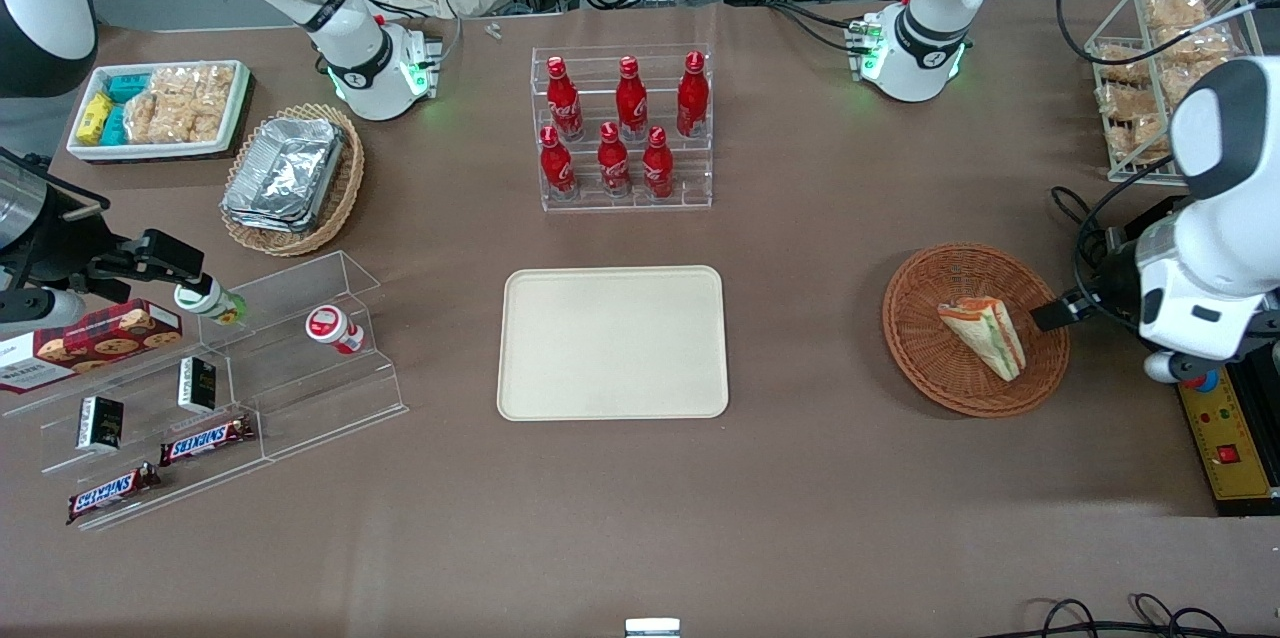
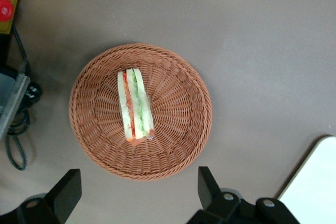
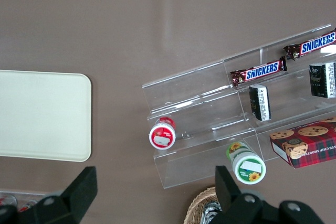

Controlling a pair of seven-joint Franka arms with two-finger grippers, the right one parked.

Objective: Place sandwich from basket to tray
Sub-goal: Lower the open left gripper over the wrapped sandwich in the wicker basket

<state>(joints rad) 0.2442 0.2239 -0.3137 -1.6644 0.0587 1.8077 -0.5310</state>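
Note:
The sandwich (image 1: 985, 333) (image 2: 135, 103), a wrapped white-bread wedge with green and orange-red layers, lies in the round reddish-brown wicker basket (image 1: 905, 318) (image 2: 178, 129). My left gripper (image 1: 1046, 316) (image 2: 137, 192) hovers above the basket's rim on the working arm's side. It is open, with nothing between its dark fingers (image 2: 210, 186), which stand wide apart over bare table just outside the rim. The cream tray (image 1: 613, 342) (image 2: 317, 184) lies flat and bare mid-table, toward the parked arm's end from the basket.
A clear rack of red bottles (image 1: 622, 128) stands farther from the front camera than the tray. A wire rack of snack bags (image 1: 1165, 68) and a yellow control box (image 1: 1225, 448) with cables sit at the working arm's end.

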